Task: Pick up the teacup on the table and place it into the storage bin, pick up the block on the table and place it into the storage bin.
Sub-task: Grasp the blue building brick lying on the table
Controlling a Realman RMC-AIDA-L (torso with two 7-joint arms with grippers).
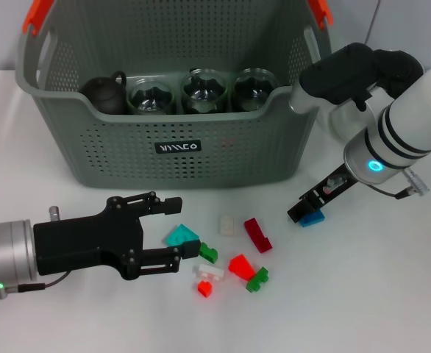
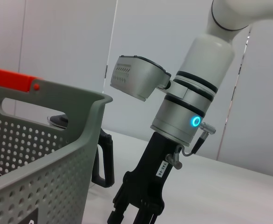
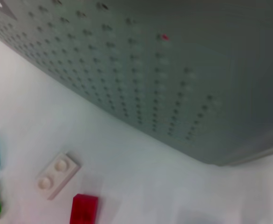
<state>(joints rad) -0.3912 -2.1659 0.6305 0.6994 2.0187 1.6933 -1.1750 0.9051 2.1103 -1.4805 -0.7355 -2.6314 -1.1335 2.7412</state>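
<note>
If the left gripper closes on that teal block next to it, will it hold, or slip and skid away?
The teal block looks like hard, stiff plastic, so it should not deform. It has a sloped face, so the left gripper may squeeze it out unless it grips flat sides. It looks small and light on the smooth white table, so a nudge would probably slide it.

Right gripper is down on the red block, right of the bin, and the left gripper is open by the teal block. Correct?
Not quite. In the head view the right gripper is on a blue block, not a red one. The rest holds: it is right of the storage bin, and the left gripper is open by the teal block.
</note>
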